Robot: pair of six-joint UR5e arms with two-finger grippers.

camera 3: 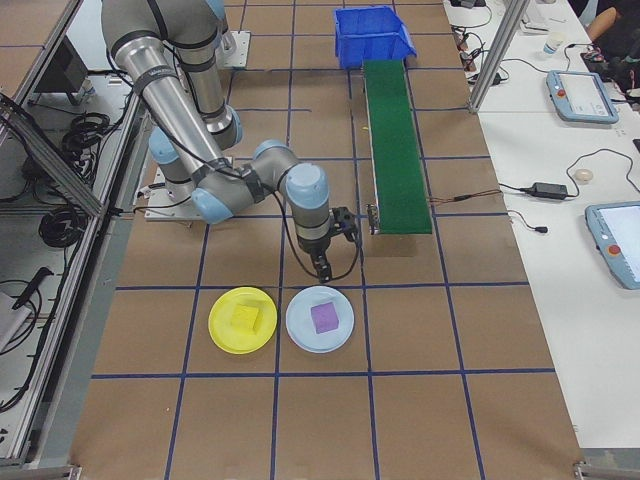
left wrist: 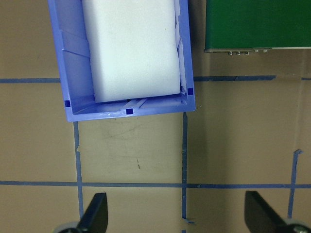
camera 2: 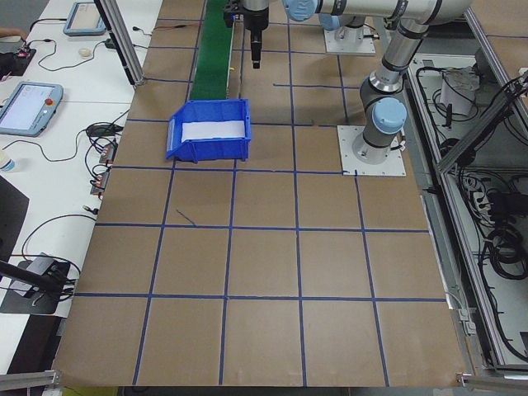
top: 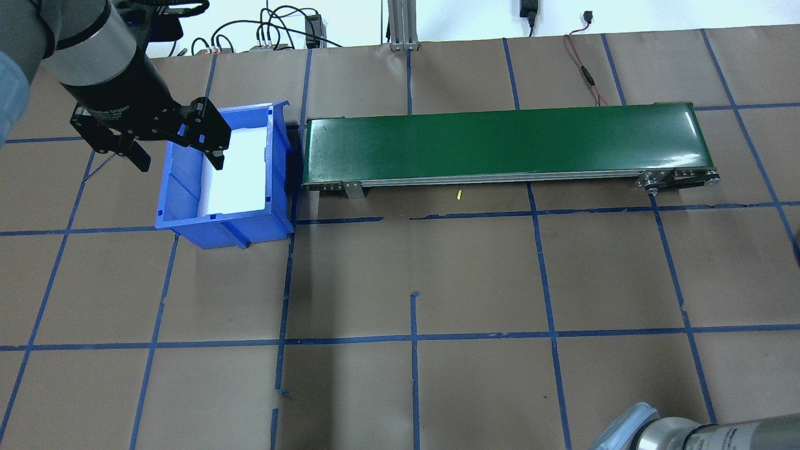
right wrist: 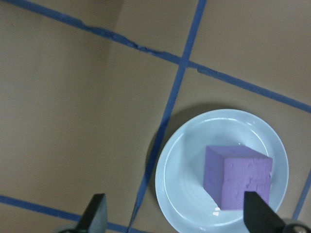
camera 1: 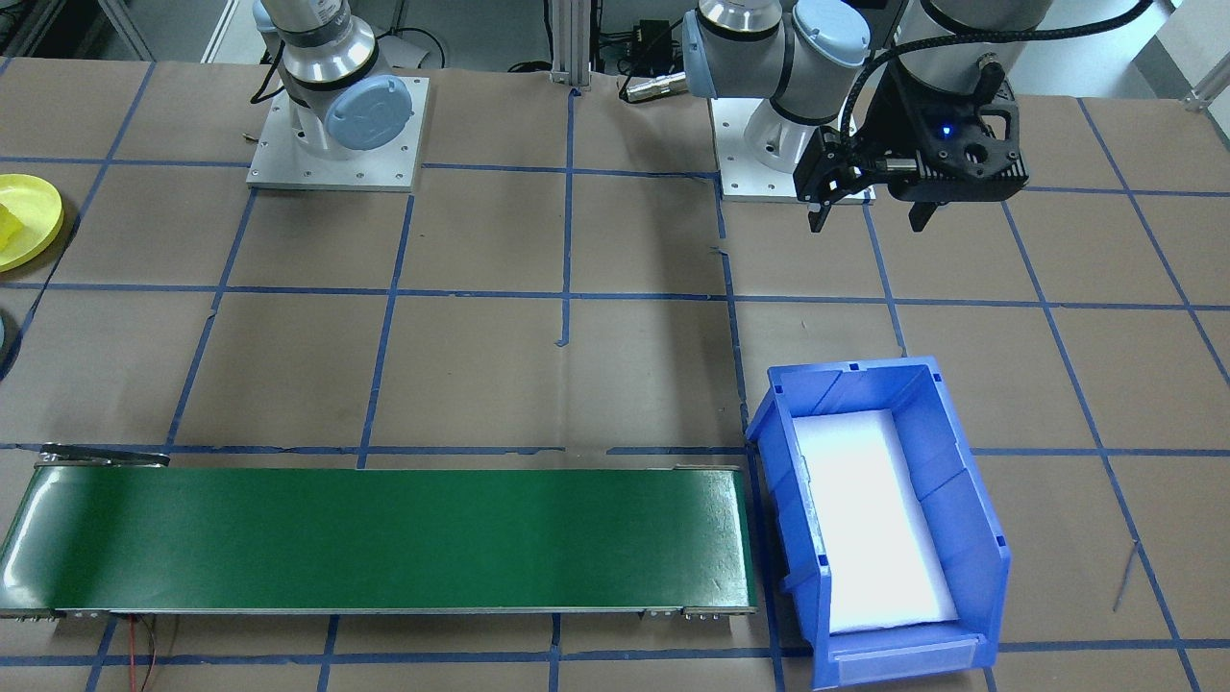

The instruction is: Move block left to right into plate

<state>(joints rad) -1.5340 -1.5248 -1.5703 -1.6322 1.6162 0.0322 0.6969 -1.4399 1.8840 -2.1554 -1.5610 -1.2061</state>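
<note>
Right wrist-mounted view: purple foam block [right wrist: 236, 176] rests in pale blue round plate [right wrist: 221, 171]; right claw [right wrist: 175, 218] hangs spread and empty, delivery apparently done. Left claw [top: 175, 148] spread above bare table beside blue plastic bin [top: 187, 219].

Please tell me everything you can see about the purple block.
The purple block is a small cube with a matte, slightly pitted surface that looks like foam. It sits flat inside the pale blue plate, near its middle, touching only the plate. Nothing grips it: the right claw hangs open above the plate, its fingers apart. In the exterior right view the block lies beside a yellow plate holding a yellow block.
</note>
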